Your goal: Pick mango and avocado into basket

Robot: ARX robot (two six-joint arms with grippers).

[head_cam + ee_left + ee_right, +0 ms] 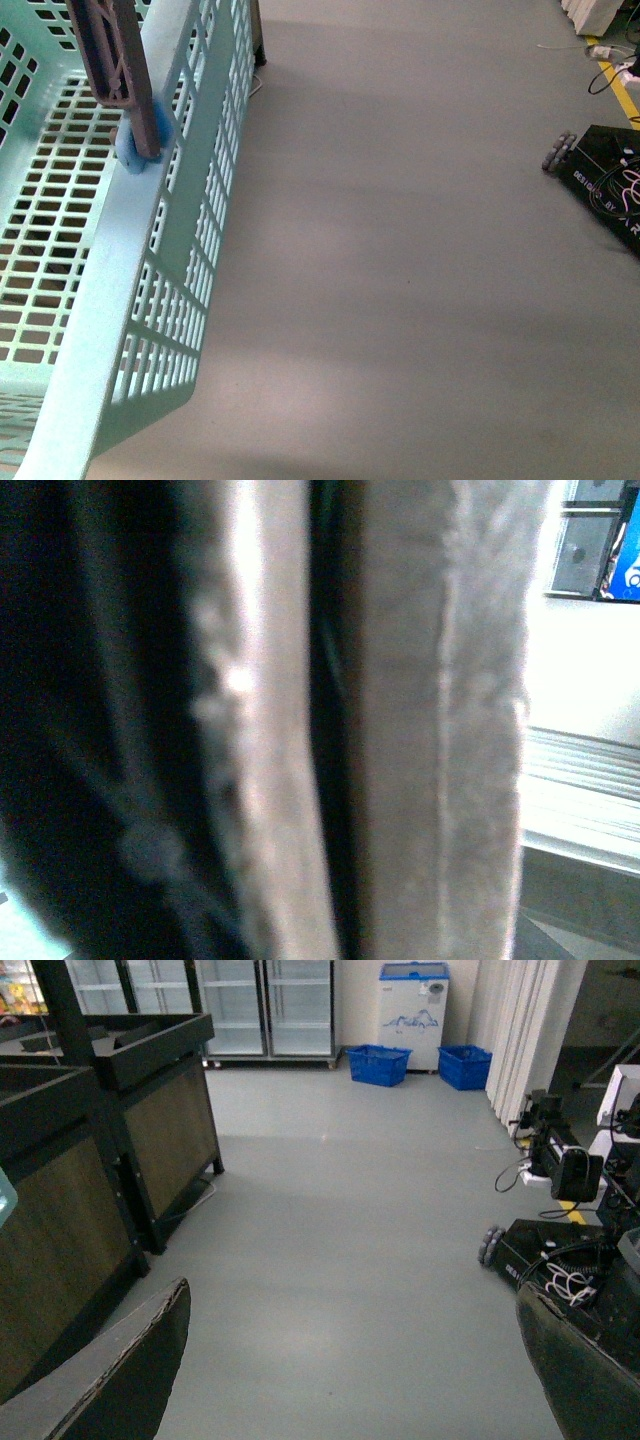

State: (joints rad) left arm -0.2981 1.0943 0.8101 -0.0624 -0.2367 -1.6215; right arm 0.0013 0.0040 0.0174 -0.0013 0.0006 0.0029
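Basket (120,270): light teal, slotted, at the left of the front view above grey floor (420,300). Its brown handle (112,55) stands upright at the near rim, and the floor grid in view is bare. Two blue baskets (378,1064) stand far off beside a white freezer (413,1005); their contents cannot be told.

Right gripper (352,1295): fingers spread wide, holding nothing.

Left gripper: the wrist view is blurred and its state cannot be told.
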